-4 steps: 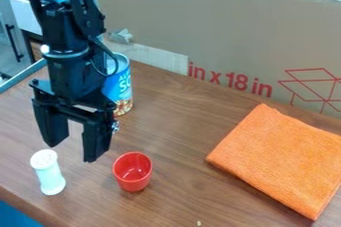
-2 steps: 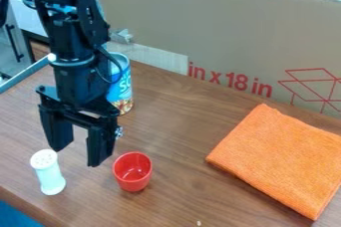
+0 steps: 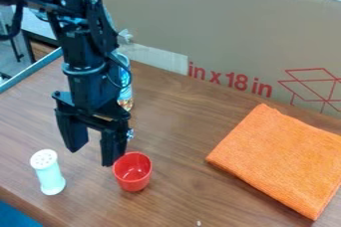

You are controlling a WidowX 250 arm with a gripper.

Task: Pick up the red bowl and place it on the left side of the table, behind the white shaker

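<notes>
Shifting toward the upright red cup (image 3: 133,171) on the near part of the table, left of centre, the black gripper (image 3: 94,152) has moved rightward in the view over the last moments, while the cup has stayed put. Its two fingers are spread apart and hold nothing. The finger on the right now overlaps the cup's rim in the view; whether they touch cannot be told. The change suggests that the work in hand concerns the cup, and that the fingers would need to line up on either side of its wall before closing; coming down off-centre could tip it. To the left stands a white shaker (image 3: 50,176) with a holed top, apart from the cup. Both rest on a brown wood-grain table (image 3: 173,121). To the right lies a folded orange cloth (image 3: 279,159), flat and at an angle. Farther back, partly hidden by the arm (image 3: 86,71), is a blue-labelled can (image 3: 125,94). Behind it, a tall cardboard panel (image 3: 220,32) with red print runs along the table's far side. Beyond, at the upper left, is a grey cabinet (image 3: 13,52).
</notes>
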